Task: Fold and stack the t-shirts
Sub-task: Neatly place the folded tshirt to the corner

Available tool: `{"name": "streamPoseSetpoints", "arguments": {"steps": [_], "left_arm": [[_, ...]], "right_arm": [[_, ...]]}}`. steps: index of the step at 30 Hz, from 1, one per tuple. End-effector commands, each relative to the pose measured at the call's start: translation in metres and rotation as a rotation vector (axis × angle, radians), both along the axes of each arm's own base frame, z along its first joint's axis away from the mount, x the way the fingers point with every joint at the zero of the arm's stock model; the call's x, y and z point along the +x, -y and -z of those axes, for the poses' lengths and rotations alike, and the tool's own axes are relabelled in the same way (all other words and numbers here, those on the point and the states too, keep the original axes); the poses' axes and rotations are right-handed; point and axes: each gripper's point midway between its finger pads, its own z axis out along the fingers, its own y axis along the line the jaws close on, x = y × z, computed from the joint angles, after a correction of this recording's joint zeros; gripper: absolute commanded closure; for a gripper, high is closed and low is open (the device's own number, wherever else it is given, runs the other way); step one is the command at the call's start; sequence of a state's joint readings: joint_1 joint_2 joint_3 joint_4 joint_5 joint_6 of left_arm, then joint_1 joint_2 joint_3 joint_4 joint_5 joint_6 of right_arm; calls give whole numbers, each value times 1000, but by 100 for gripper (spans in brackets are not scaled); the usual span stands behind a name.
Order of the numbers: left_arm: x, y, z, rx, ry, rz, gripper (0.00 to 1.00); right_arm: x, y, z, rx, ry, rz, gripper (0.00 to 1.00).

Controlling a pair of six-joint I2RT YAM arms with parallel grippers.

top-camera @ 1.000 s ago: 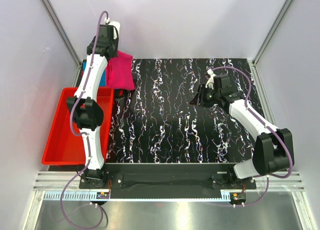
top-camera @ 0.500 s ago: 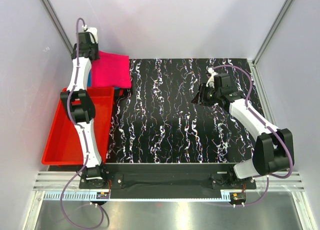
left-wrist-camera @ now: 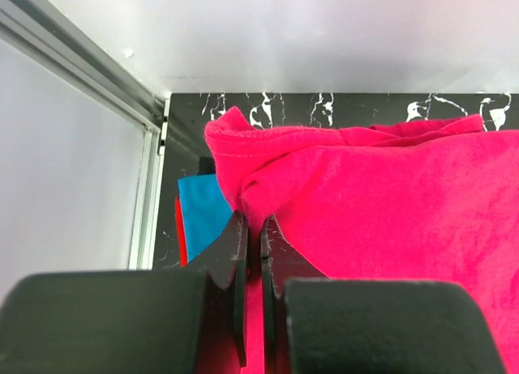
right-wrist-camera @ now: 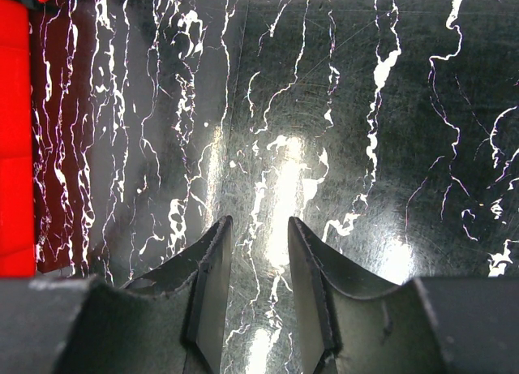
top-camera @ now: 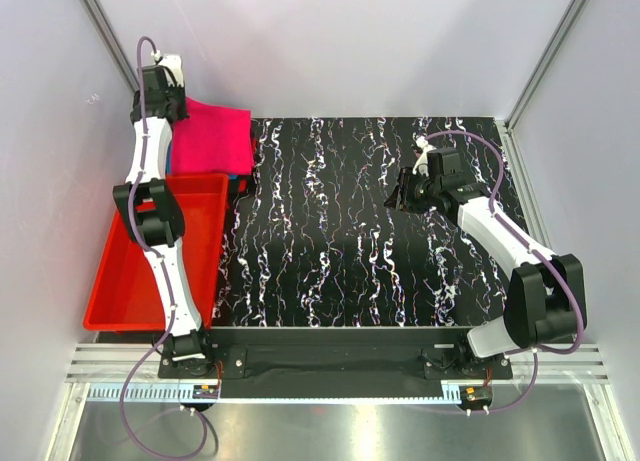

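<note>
Quick count: at least three t-shirts, one red tray, two arms with one tool each. The pink shirt lies spread on the desk just past the tray's far edge. The turquoise shirt is underneath it, so it's mostly covered, with only a blue patch showing at the pink one's edge.

From overhead you can't make out the fingers of the left tool; it sits beyond the tray's far-left corner, at the pink shirt's corner. Its wrist cam sorts that out: the fingers are clenched on a bunched hem of the pink shirt.

The right tool hangs well right of the tray over the marbled desk, fingers apart, gripping nothing. Its cam catches only a red strip of the tray at the left edge.
</note>
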State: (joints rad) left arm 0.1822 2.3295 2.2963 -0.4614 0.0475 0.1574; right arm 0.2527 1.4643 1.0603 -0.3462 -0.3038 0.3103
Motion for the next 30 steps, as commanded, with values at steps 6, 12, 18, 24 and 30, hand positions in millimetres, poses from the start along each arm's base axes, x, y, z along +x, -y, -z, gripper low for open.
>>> {"name": "streamPoseSetpoints", "arguments": {"steps": [6, 12, 18, 24, 30], "left_arm": [[31, -22, -31, 19, 187, -17, 100], [37, -45, -43, -32, 245, -118, 49], [10, -3, -106, -79, 338, -35, 29], [-40, 69, -159, -208, 309, 103, 1], [-129, 168, -162, -382, 190, 374, 1]], "right_arm": [[14, 4, -19, -9, 68, 13, 59], [16, 4, -17, -9, 62, 16, 58], [12, 4, -29, 9, 74, 21, 53], [4, 1, -53, 51, 98, 27, 36], [-11, -2, -94, 122, 137, 27, 0]]}}
